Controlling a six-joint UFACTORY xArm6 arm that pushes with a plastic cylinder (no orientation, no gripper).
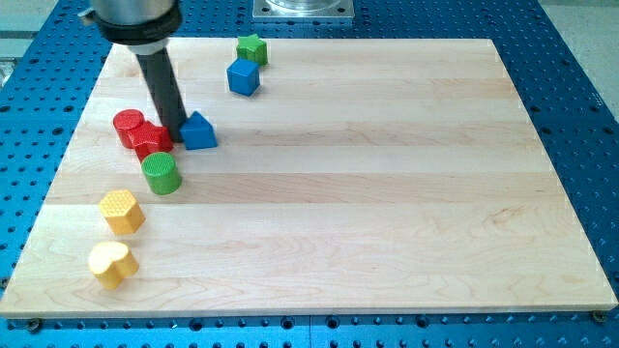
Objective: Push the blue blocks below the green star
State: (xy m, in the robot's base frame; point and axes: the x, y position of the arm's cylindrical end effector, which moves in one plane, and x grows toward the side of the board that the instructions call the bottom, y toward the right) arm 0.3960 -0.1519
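No claw on this rig, just my tip (pixel 176 132) touching the left side of the blue triangle block (pixel 199 131), which sits well down-left of the blue cube (pixel 244 76) already under the green star (pixel 251 48).

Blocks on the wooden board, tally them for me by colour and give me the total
Red: 2, a red cylinder and a red block of unclear shape.
Blue: 2, a blue cube and a blue triangular block.
Green: 2, a green star and a green cylinder.
Yellow: 2, a yellow hexagon and a yellow heart.
Total: 8
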